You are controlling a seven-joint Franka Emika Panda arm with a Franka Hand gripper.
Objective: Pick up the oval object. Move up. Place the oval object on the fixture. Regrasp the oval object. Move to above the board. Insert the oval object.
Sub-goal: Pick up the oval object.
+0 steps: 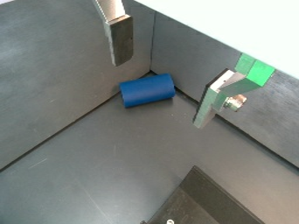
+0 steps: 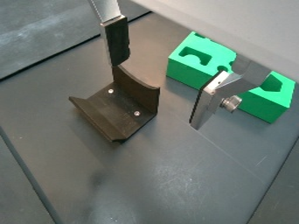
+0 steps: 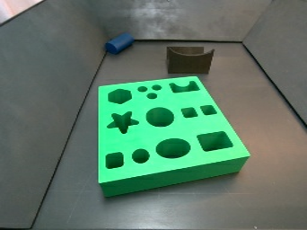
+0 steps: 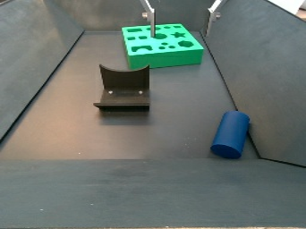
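While nothing is picked up yet, the blue oval peg [image 4: 231, 133] lies on its side in a side view, right against the grey wall and near a corner. Behind it sits the dark fixture [image 4: 123, 88] with its curved notch, well apart from the peg. Farther back is the green board [image 4: 162, 45]. The gripper [image 4: 180, 12] hangs high there, spread wide and empty. I think the wall could get in a finger's [image 1: 121, 39] way, or the round peg could roll off when squeezed.
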